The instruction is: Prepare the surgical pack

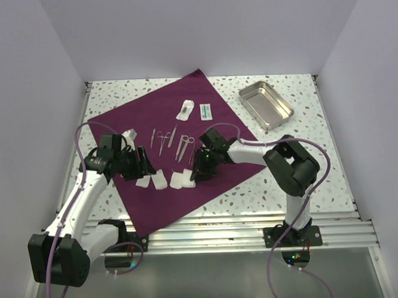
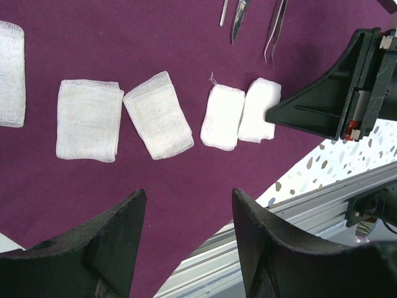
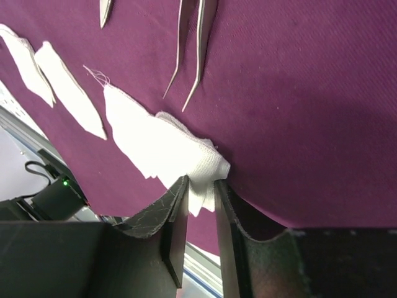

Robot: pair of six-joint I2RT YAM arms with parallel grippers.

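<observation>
Right gripper (image 3: 200, 192) pinches gauze (image 3: 180, 152) atop surgical pack (image 3: 298, 93); left gripper (image 2: 189, 198) spread above it.

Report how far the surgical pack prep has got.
Done: drape spread flat, instruments and packets laid out, gauze row near its front edge. In hand: right end effector pinches the end gauze square; left end effector hovers open. Remaining: drape not folded, steel tray empty.

Black fingers (image 2: 105, 248), white arms (image 1: 80, 202), purple cables (image 1: 78, 143)
</observation>
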